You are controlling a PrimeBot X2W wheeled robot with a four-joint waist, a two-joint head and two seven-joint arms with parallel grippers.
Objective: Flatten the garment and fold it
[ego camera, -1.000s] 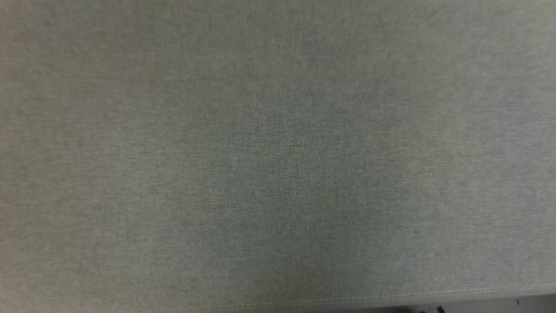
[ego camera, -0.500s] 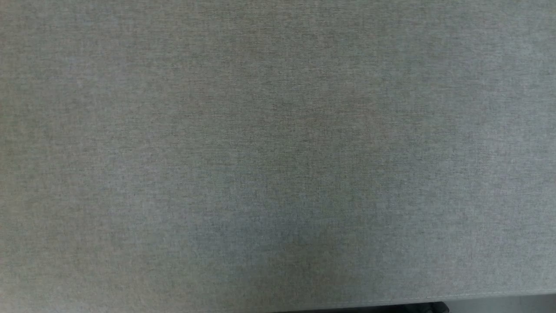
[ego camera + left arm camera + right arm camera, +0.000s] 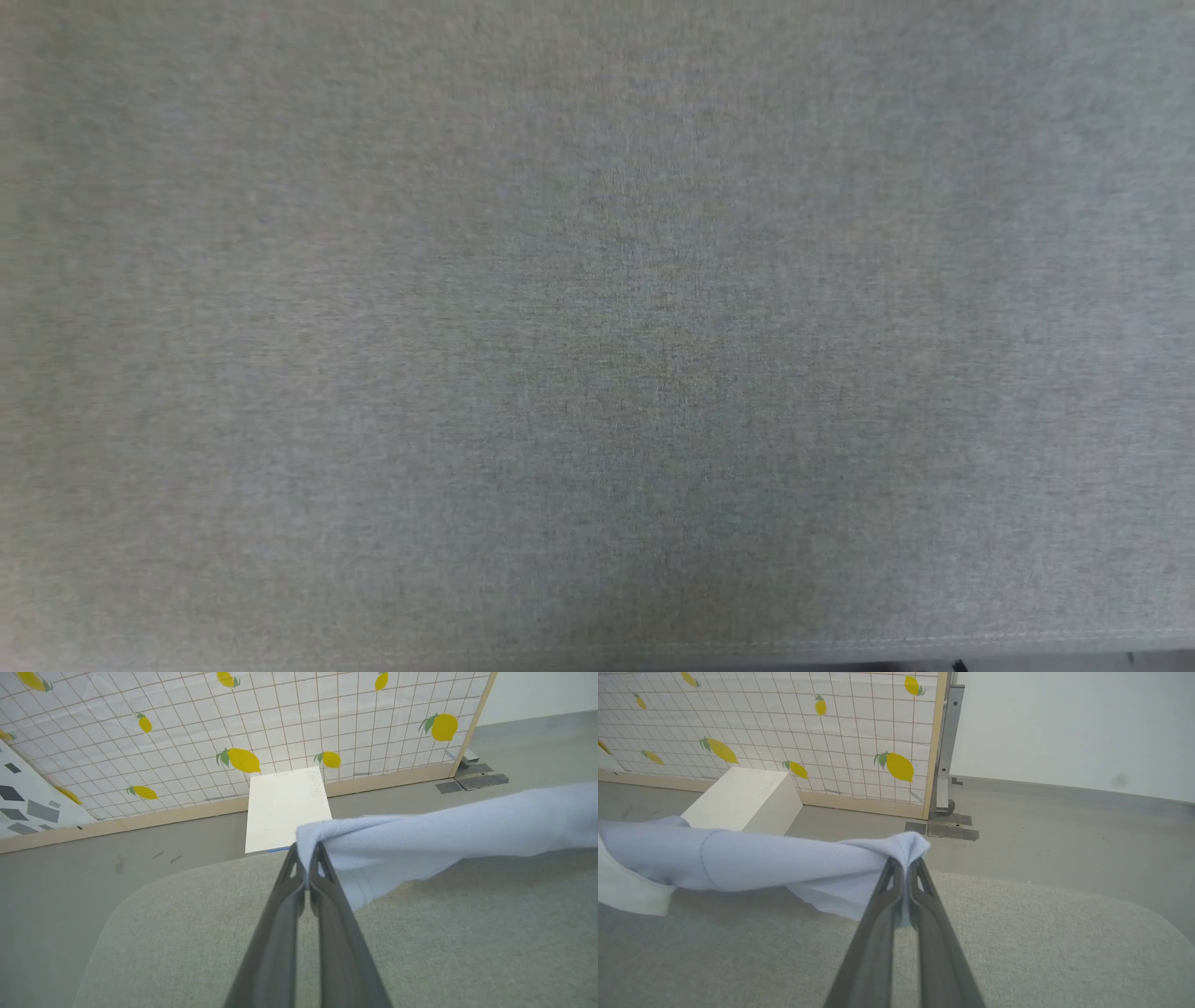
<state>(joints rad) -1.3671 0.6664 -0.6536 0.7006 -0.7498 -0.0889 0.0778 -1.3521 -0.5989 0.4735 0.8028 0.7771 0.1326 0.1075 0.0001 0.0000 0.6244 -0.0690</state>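
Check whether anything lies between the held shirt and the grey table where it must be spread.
Nothing visible does. The left tool and right tool each pinch the shirt, which hangs over the table; the white box sits on the floor beyond its edge.

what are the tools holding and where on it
The light blue garment: the left tool pinches one bunched end, the right tool the other, cloth stretched between them over the grey surface.

There is one garment (image 3: 444, 830), one counter (image 3: 597, 336), one white box (image 3: 286, 807), one lemon-print panel (image 3: 280, 718), and two end effectors: left end effector (image 3: 307, 849), right end effector (image 3: 905, 862).
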